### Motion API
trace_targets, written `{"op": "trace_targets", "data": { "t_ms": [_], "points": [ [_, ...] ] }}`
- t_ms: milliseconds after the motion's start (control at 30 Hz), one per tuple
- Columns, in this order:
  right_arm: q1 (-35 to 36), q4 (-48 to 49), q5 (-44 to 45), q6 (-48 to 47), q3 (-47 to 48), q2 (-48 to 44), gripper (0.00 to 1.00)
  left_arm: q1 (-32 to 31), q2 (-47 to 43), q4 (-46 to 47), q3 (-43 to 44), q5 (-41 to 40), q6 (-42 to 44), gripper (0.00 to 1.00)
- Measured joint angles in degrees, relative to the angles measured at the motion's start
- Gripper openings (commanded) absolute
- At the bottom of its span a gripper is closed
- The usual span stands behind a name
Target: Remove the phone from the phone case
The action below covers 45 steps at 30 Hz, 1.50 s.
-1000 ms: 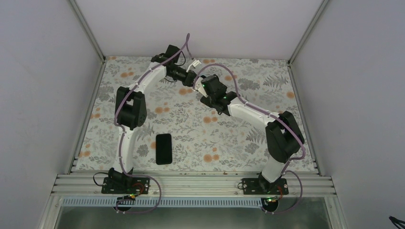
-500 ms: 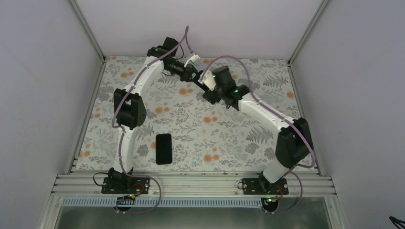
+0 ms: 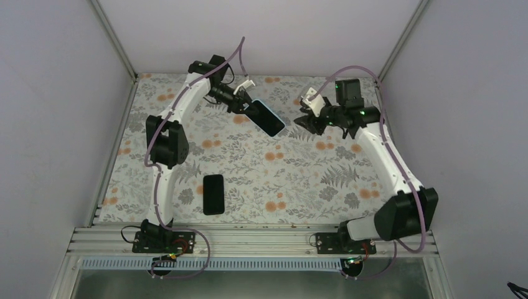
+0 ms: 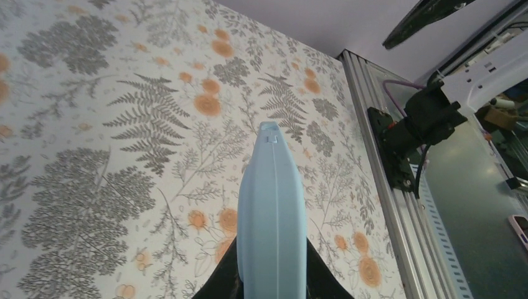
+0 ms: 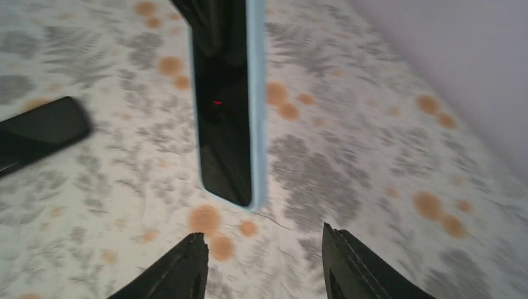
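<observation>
Floral tabletop (image 3: pixel 299 174), left claw (image 4: pixel 269 283) pinching one end of the light blue phone case (image 4: pixel 272 199) held off the surface towards the far edge, the phone (image 5: pixel 224 124) seated inside it, second black phone (image 3: pixel 213 194) flat near the front, right claw (image 5: pixel 263 235) spread, empty, near the case's free end.

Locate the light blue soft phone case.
Top view, far centre: the light blue soft phone case hangs in the left end effector, left of the right end effector.
</observation>
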Motion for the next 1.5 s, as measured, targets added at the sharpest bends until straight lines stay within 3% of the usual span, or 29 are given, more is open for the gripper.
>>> {"op": "trace_targets", "data": {
  "t_ms": [200,667,900,1033,1167,1500],
  "points": [
    [-0.02,-7.08,-14.4,-3.21,5.4,11.78,0.39,-0.44,-1.75,-1.14,-2.36,0.28,2.78,0.02],
    [-3.02,-21.77,-28.5,-13.33,14.58,21.62,0.22,-0.46,-6.01,-1.53,-3.8,1.84,4.94,0.02],
    [-3.06,-24.76,-29.7,-15.21,14.64,22.69,0.24,-0.46,-6.01,-1.81,-3.8,1.73,5.11,0.02],
    [-3.06,-24.65,-29.86,-14.78,14.64,22.69,0.41,-0.46,-6.01,-1.68,-4.22,1.79,5.44,0.02],
    [-3.23,-23.61,-29.97,-13.99,14.62,22.69,0.49,-0.63,-6.1,-1.51,-5.57,1.92,5.99,0.02],
    [-4.61,-22.21,-30.36,-13.57,14.51,22.56,0.46,-1.16,-6.43,-1.55,-7.06,2.05,6.58,0.02]
  ]
}}
